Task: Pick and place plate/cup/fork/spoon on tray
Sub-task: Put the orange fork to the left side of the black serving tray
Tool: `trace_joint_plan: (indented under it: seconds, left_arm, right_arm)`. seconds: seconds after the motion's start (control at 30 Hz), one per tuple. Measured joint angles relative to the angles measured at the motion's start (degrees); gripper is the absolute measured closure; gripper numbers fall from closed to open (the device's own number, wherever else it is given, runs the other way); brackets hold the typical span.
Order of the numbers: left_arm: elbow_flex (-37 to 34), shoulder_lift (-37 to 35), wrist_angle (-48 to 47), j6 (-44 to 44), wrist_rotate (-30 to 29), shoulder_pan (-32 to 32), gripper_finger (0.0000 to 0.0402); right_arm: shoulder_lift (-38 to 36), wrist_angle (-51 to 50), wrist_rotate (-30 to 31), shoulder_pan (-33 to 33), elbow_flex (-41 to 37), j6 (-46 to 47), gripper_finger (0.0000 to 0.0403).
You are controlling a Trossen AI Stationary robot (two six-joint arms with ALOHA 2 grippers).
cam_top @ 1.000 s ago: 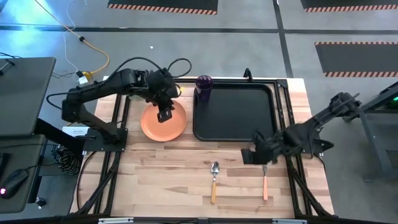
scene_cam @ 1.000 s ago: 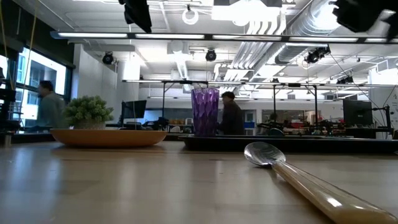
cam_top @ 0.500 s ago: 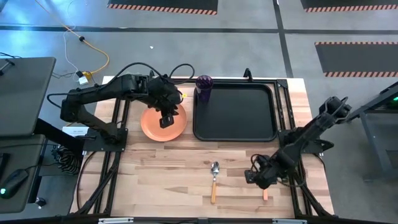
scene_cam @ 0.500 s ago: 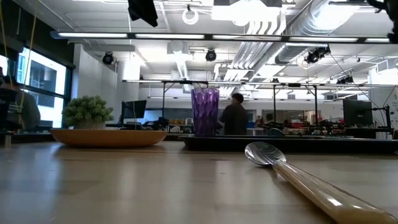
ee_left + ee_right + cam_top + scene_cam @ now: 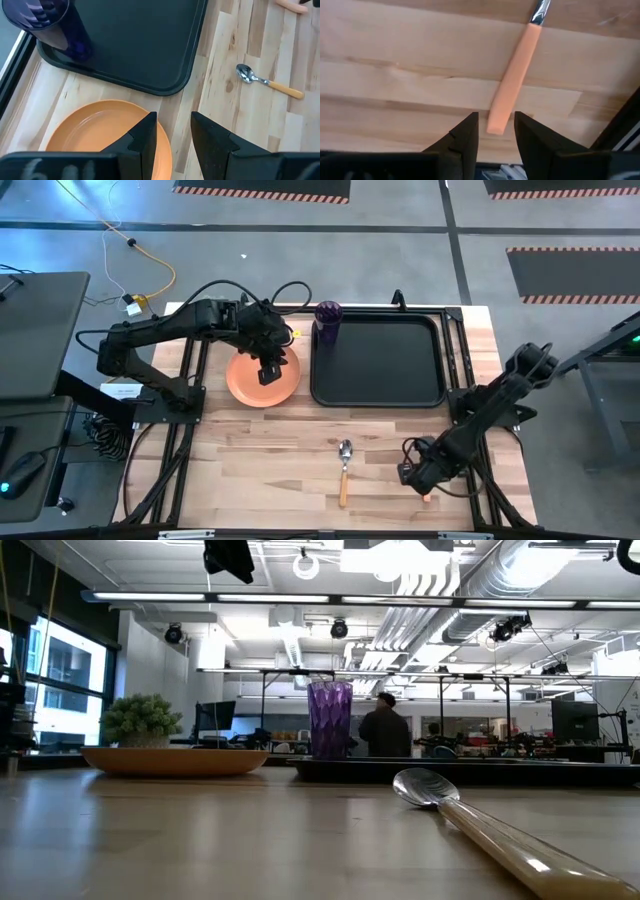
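The orange plate [image 5: 263,378] lies flat on the table, left of the black tray [image 5: 385,365]. The purple cup [image 5: 328,320] stands upright in the tray's far-left corner. The spoon [image 5: 344,468] lies on the wood near the front edge. My left gripper [image 5: 268,370] hangs open above the plate [image 5: 95,132], touching nothing. My right gripper [image 5: 417,473] is open over the fork, which it mostly hides from above. Its fingertips [image 5: 472,131] stand on either side of the free end of the fork's orange handle [image 5: 512,82] without touching it.
A green plant ball [image 5: 142,718] stands behind the plate in the low view. A person stands in the room far behind the cup. The table's frame rails run along the left and right sides. Bare wood lies between the spoon and the plate.
My right gripper has swung from beside the tray's near-right corner toward the table's near edge. It has sunk and tipped more steeply downward, and now stands over the fork's handle. The plate, cup, spoon and tray have stayed where they were.
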Motion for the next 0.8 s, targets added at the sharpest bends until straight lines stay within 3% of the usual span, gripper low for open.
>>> trace_joint_plan:
  seconds: [0.4, 0.8]
  left_arm:
    - [0.0, 0.0, 0.0, 0.1, 0.0, 0.0, 0.0291]
    - [0.0, 0.0, 0.0, 1.7, 0.0, 0.0, 0.0291]
  right_arm:
    - [5.1, -2.4, 0.2, 0.1, 0.0, -0.2, 0.0211]
    - [9.7, -1.5, 0.5, 0.1, 0.0, -0.1, 0.0245]
